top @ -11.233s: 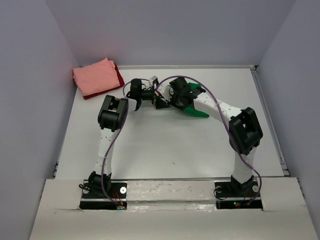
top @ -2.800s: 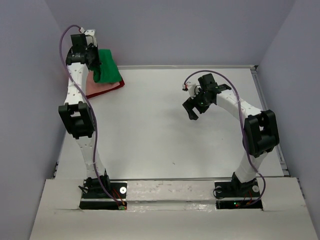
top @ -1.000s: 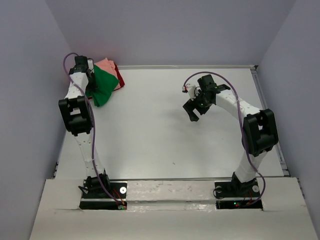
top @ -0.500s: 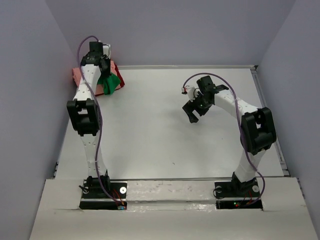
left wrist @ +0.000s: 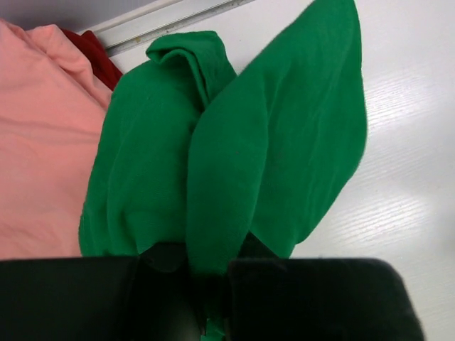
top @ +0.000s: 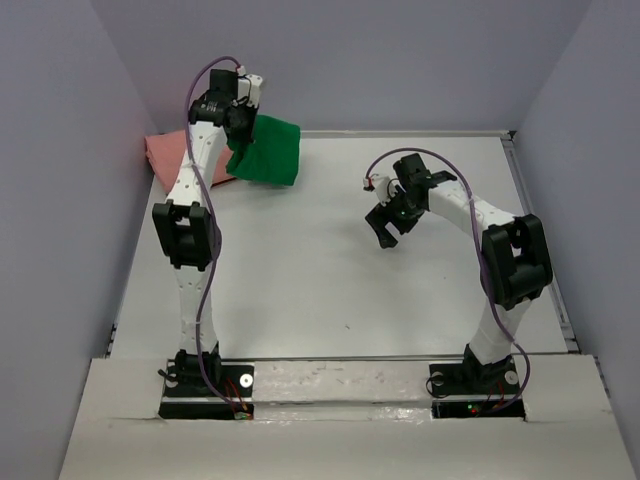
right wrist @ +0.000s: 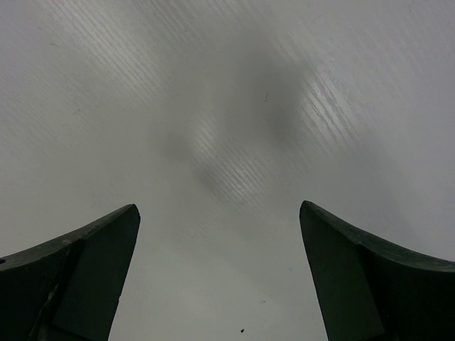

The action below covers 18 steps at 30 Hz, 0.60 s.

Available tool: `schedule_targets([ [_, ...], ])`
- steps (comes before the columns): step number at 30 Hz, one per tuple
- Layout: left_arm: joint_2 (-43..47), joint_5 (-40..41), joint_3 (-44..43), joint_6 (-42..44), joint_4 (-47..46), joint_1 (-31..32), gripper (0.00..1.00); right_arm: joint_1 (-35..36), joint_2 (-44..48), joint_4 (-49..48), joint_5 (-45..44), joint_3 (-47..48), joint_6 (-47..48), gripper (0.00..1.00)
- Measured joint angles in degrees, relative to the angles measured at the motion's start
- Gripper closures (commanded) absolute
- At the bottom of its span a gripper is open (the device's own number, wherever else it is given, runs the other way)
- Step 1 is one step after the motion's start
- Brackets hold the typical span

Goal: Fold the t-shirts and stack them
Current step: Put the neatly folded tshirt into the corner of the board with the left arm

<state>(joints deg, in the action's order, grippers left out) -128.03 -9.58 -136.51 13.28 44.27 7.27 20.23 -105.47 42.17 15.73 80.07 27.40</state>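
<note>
left gripper [left wrist: 202, 273] pinches the bunched green tee [left wrist: 234, 156]. red tee [left wrist: 89, 57] barely peeks past pink tee [left wrist: 43, 142]. right gripper [right wrist: 219, 213] is spread wide.

Your left arm [top: 186, 225] is stretched nearly straight toward the far left, and its left gripper [left wrist: 207, 277] is pinched tight on a bunch of the green t-shirt [left wrist: 234, 156]. Your right arm [top: 470, 212] is folded at the elbow, its wrist reaching inward and angled down. The right gripper [right wrist: 219, 207] hangs with its jaws spread wide.
</note>
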Motion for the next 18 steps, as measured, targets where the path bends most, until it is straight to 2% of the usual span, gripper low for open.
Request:
schedule_targets([
  [10,-5.3,-1.0,-2.2,4.7,3.6,0.0,1.0,0.0,-0.4,0.5,0.0,-0.1,0.0,0.0],
  [18,-6.1,-0.7,-3.9,7.1,4.4,1.3,1.0,0.0,-1.6,0.9,-0.6,-0.1,0.0,0.0],
])
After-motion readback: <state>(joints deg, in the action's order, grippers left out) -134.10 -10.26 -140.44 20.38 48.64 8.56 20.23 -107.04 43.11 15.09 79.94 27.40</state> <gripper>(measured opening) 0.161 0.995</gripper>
